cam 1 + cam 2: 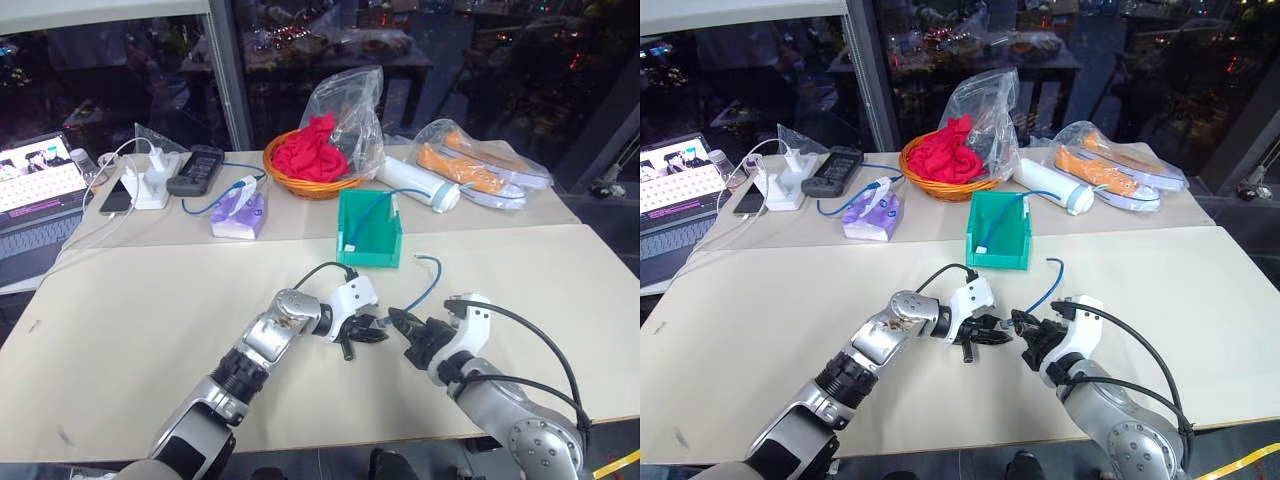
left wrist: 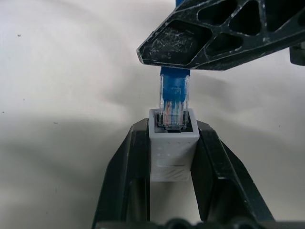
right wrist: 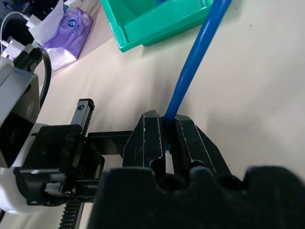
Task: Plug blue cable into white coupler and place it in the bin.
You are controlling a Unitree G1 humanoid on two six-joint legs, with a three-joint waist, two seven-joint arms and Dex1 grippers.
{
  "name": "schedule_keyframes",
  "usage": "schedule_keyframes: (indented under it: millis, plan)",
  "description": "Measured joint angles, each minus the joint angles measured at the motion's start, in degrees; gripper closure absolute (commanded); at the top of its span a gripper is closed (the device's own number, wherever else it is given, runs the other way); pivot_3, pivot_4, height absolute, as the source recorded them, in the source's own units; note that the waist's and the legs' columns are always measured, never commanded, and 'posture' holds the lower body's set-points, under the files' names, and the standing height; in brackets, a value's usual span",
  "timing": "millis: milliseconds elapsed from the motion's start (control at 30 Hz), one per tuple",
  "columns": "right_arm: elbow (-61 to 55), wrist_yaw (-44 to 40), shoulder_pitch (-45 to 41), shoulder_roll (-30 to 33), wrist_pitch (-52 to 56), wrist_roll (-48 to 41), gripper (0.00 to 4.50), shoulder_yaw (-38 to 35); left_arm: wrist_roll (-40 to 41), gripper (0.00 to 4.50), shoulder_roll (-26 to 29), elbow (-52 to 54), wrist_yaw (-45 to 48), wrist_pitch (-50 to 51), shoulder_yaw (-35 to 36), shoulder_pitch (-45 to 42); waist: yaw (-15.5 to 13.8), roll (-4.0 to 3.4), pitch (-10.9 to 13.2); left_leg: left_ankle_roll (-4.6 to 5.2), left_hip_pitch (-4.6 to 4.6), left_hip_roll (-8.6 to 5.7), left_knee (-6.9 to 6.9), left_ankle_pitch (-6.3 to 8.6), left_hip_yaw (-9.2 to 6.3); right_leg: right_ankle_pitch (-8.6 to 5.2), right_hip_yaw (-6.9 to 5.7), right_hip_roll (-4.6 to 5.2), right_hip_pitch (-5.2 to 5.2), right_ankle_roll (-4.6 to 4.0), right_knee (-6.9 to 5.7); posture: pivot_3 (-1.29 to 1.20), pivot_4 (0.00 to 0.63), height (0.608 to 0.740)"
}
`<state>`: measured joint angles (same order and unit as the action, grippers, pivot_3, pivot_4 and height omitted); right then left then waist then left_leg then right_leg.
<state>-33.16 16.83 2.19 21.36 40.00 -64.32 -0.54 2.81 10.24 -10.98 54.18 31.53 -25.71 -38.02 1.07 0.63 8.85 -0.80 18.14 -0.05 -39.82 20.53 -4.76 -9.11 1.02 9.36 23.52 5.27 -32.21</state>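
Blue, thin and short, the light-blue cable [image 3: 195, 57] is clamped near its plug end between the two black fingers of the right gripper [image 3: 164, 136]. From there the cable rises in a curve above the pale table [image 1: 520, 290], and its free end hangs in the air just beside the bin. The clear plug [image 2: 174, 102] of the cable sits in the dark socket opening of the tiny white plastic coupler [image 2: 172, 152]; how deep it is seated I cannot tell. The left gripper [image 2: 172, 157] has its two black fingers pressed on the two sides of the white coupler and holds it above the table. Both grippers meet tip to tip in front of the robot, over the middle of the pale table. The small teal-green plastic bin [image 1: 370, 232] stands behind them, well apart from the coupler, with another blue cord inside. Behind the bin stands a woven orange-brown basket [image 1: 300, 180] with red cloth.
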Motion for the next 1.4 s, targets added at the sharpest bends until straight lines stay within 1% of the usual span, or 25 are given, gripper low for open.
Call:
schedule_keyframes:
  millis: [167,533,867,1000,1233,1400]
  plan:
    - [-0.02,0.17,0.23,-1.33,0.70,0.67,4.50,-0.04,-0.35,3.83,0.60,1.40,-0.22,1.66,-0.37,-0.05,0.14,-0.01,-0.01,0.01,-0.05,0.02,0.01,0.00,-0.02,-0.01,0.02,-0.04,0.00,-0.02,0.00,0.00,0.150,0.740]
    - [-0.48,1.23,-1.35,-1.68,4.57,2.72,4.50,-0.04,-2.14,3.83,1.93,6.47,-3.01,6.41,-2.75,-0.04,0.36,-0.01,-0.06,0.01,-0.12,0.03,0.01,0.00,-0.03,-0.03,0.09,-0.09,0.00,-0.04,0.00,0.00,0.150,0.740]
    - [-0.89,0.69,-1.93,-2.79,6.27,4.68,4.50,-0.03,-2.41,3.83,2.19,8.46,-4.37,8.81,-3.21,0.26,0.72,-0.01,-0.08,0.00,-0.18,0.04,0.02,0.00,-0.03,-0.04,0.12,-0.12,-0.02,-0.05,-0.02,0.00,0.150,0.740]
    - [-1.50,0.69,-1.40,-4.40,6.27,4.62,4.50,-0.35,-1.98,3.83,1.70,10.03,-5.63,10.94,-2.78,1.06,1.09,-0.02,-0.15,0.01,-0.21,0.05,0.07,0.00,-0.04,-0.06,0.13,-0.14,-0.02,-0.06,-0.02,0.00,0.150,0.740]
    - [-1.87,0.69,-0.28,-6.11,6.27,2.73,4.50,-1.47,-1.42,3.83,1.86,11.32,-6.84,11.35,-2.30,2.45,1.12,-0.01,-0.20,0.01,-0.24,0.05,0.10,0.01,-0.06,-0.08,0.13,-0.14,-0.02,-0.07,-0.02,0.00,0.150,0.740]
    - [-1.76,0.54,-0.46,-6.12,6.54,2.14,4.50,-1.73,-0.91,3.83,1.84,11.46,-7.21,11.70,-2.30,2.53,1.12,-0.01,-0.21,0.02,-0.24,0.05,0.10,0.01,-0.06,-0.09,0.13,-0.14,-0.02,-0.07,-0.01,0.00,0.150,0.740]
